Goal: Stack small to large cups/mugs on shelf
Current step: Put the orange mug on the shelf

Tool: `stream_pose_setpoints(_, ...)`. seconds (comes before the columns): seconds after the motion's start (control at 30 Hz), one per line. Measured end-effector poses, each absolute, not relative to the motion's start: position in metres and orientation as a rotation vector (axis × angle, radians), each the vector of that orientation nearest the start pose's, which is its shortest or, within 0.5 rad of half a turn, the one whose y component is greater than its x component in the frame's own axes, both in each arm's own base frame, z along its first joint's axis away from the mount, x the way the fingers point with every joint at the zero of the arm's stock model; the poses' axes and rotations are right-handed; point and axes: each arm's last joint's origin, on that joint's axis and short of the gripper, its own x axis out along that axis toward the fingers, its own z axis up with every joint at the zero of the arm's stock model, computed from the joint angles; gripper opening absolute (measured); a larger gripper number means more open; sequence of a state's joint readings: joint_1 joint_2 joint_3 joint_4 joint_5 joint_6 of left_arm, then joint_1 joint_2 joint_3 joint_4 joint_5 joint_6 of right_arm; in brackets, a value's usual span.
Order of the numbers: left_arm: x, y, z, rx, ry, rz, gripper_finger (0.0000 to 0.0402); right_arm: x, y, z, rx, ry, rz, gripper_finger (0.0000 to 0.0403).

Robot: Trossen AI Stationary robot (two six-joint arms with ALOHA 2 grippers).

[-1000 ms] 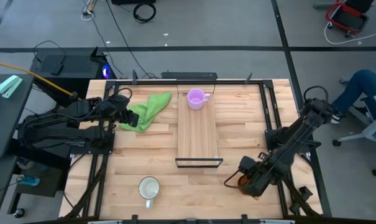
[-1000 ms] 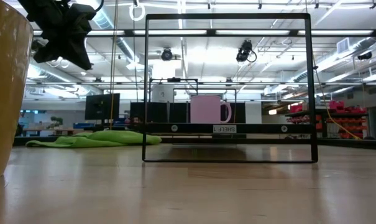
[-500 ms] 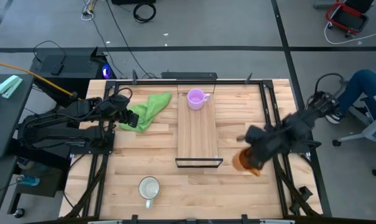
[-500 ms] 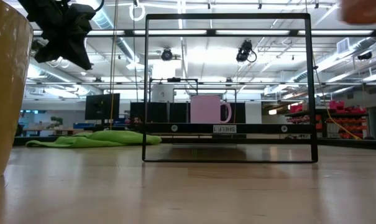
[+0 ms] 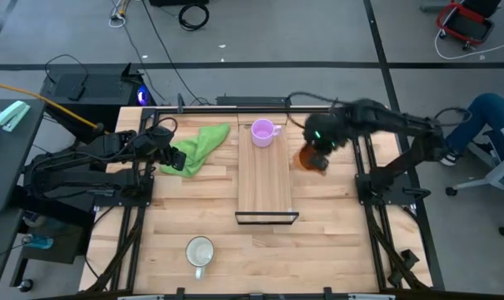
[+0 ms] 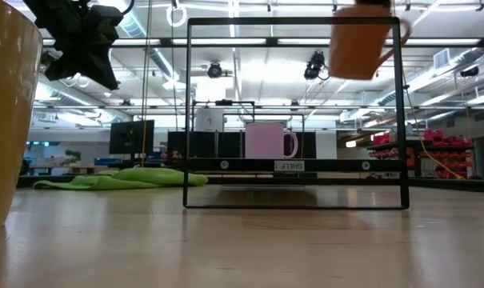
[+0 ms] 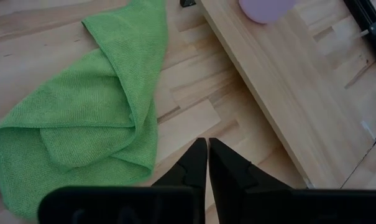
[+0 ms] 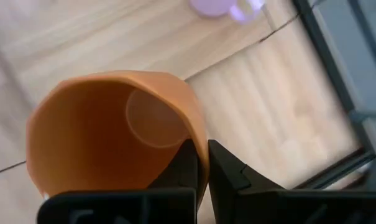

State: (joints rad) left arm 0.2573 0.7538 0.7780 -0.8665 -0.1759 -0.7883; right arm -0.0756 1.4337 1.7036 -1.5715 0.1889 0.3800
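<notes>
- Right gripper [image 5: 316,157]: clamped on the rim of the orange mug [image 5: 306,157], one finger inside the wall and one outside, as the right wrist view shows [image 8: 122,149]. The mug is held in the air just off the right edge of the shelf [image 5: 264,179], at about 4 o'clock from the purple mug [image 5: 262,132].
- In the low view the orange mug [image 6: 358,42] appears high up, behind the top right corner of the shelf's black frame; a bit of the dark gripper holding it shows at the picture border.
- The purple mug stands upright on the far end of the shelf, handle toward the right arm. In the right wrist view only a blurred part of it shows [image 8: 219,6].
- White mug [image 5: 200,252]: upright on the tabletop near its front edge, at about 7 o'clock from the shelf, well apart from it. In the low view it is only a large cropped wall at the left border [image 6: 8,120].
- Left gripper [image 5: 170,154]: fingers pressed together with nothing between them, waiting near the green cloth [image 5: 197,147] on the left of the shelf. The left wrist view shows the fingertips [image 7: 205,163] touching above bare wood between the cloth and the shelf.
</notes>
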Motion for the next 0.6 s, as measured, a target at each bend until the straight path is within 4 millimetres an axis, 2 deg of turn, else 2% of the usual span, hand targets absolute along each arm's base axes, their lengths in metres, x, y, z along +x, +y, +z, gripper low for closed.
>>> stream_pose_setpoints(0.13, 0.129, 0.039, 0.278, -0.761, 0.642, 0.725, 0.0022, 0.247, -0.054, 0.396, 0.171, 1.282, -0.42, 0.0016)
stream_pose_setpoints(0.27, 0.129, 0.039, 0.278, -0.761, 0.642, 0.725, 0.0026, 0.271, -0.075, 0.392, 0.126, 1.313, -0.323, 0.0016)
stream_pose_setpoints(0.43, 0.129, 0.039, 0.278, -0.76, 0.64, 0.728, 0.0025, 0.303, -0.085, 0.382, 0.032, 1.346, -0.18, 0.0016)
stream_pose_setpoints(0.6, 0.129, 0.039, 0.278, -0.76, 0.641, 0.728, 0.0019, 0.331, -0.09, 0.361, -0.011, 1.395, -0.07, 0.0016)
